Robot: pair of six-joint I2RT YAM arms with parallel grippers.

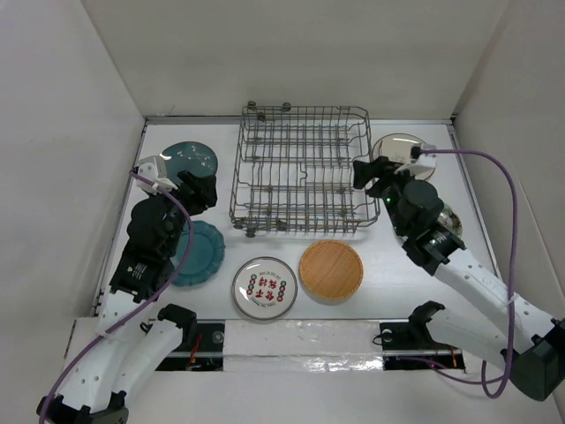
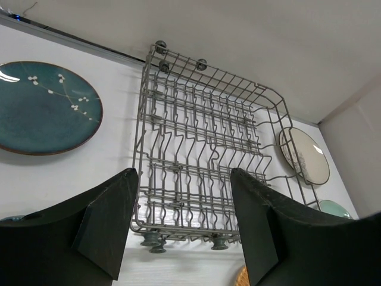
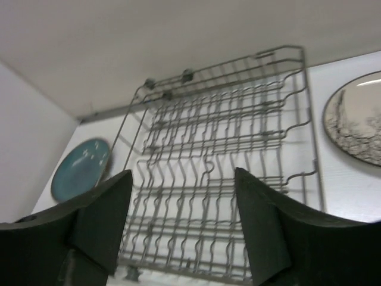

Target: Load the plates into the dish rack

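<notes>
Plates (image 1: 331,271) lie flat around the rack (image 1: 305,109); left claw (image 1: 199,190) and right claw (image 1: 369,174) are released, so better pinch one rim firmly, then tilt it.

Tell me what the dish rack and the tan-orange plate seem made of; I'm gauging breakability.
Dish rack: grey metal wire, apparently, thin bent rods with a dull sheen. Tan-orange plate: matte face with a fine woven-looking texture, perhaps bamboo or patterned ceramic; the look leaves it open.

Laboratory robot cell: white table (image 1: 388,274) boxed by plain white panels (image 1: 53,132), left arm (image 1: 146,238) and right arm (image 1: 477,283) bolted at its near edge, purple cable (image 1: 515,203) trailing.
</notes>
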